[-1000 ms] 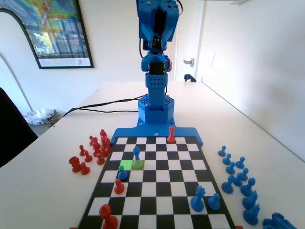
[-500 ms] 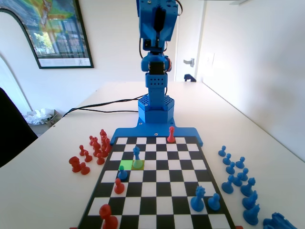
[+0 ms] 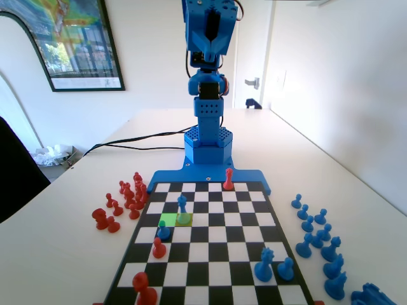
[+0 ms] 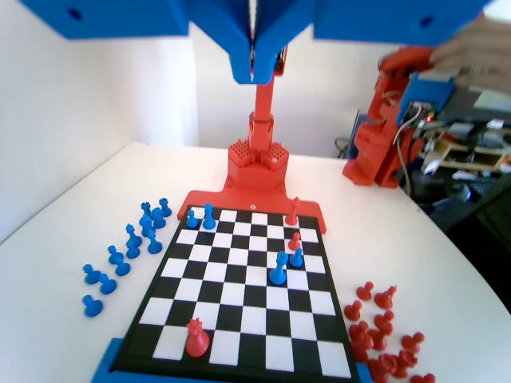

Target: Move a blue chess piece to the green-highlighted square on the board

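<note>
Blue chess piece (image 3: 182, 208) stands just right of the green-highlighted square (image 3: 173, 219), left of board (image 3: 280, 254) centre. Tool (image 4: 257, 57) raised high, jaws clenched, empty. Placement not yet done; next: open jaws and go to the piece.

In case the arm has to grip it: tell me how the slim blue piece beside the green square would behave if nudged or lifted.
The blue chess piece is tall and thin over a small flared base, so a high sideways nudge would likely tip it. It looks like hard plastic: probably stiff, light and somewhat slippery. If toppled, it may roll into the blue pawn nearby.
</note>
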`<state>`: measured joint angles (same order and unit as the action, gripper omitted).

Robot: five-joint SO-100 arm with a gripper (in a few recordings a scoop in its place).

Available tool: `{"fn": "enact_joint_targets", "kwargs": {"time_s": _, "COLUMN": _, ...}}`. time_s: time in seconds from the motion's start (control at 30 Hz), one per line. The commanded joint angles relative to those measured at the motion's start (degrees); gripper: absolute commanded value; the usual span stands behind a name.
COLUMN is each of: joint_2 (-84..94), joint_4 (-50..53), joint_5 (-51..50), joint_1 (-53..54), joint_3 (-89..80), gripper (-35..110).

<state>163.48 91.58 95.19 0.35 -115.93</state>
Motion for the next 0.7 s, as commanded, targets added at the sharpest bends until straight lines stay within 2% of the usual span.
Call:
{"fn": "enact_joint_targets", "kwargs": {"time_s": 0.0, "joint_2": -8.6, "joint_4": 1.3, "joint_5": -0.4, "joint_1": -1.1, "joint_3": 8.4, "gripper": 1}}
{"fn": "enact_joint_targets", "kwargs": {"time_s": 0.67, "joint_2": -46.6, "joint_4": -1.9, "joint_5": 9.8, "joint_1": 16.0, "joint_3": 17.7, "gripper": 3}}
